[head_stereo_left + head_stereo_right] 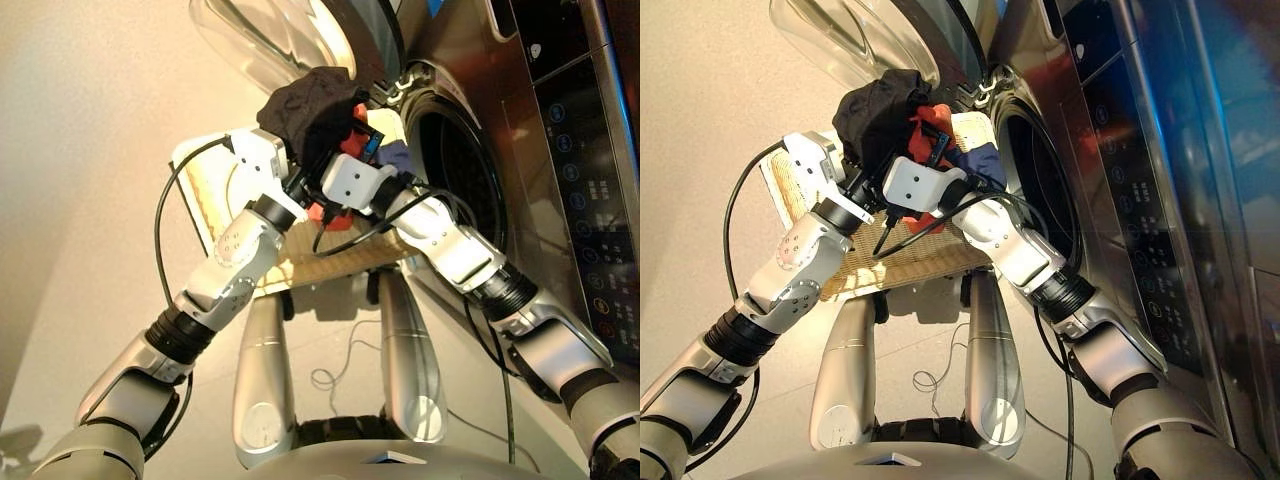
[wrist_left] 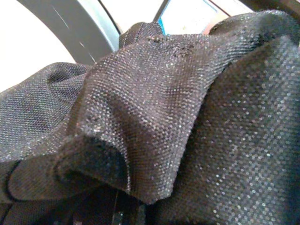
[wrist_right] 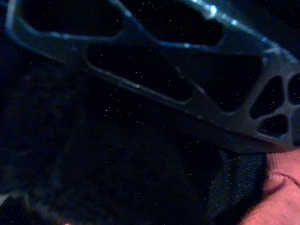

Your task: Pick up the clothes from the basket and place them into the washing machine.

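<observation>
A laundry spot: front-loading washing machine (image 1: 470, 150) on pale floor (image 1: 80, 200).

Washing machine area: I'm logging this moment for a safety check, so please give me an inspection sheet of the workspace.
Surface: pale floor, bare where visible.
Job's things: black garment bunched up above the wicker basket; coral-red garment and navy garment beside it; washing machine door open, drum dark.
Clutter: nothing seen.
Grippers: left gripper buried in cloth, right gripper over the cloth with its fingers showing.
Cables: black cables loop off both arms; thin wire on the floor.
Surroundings: nothing seen.
</observation>
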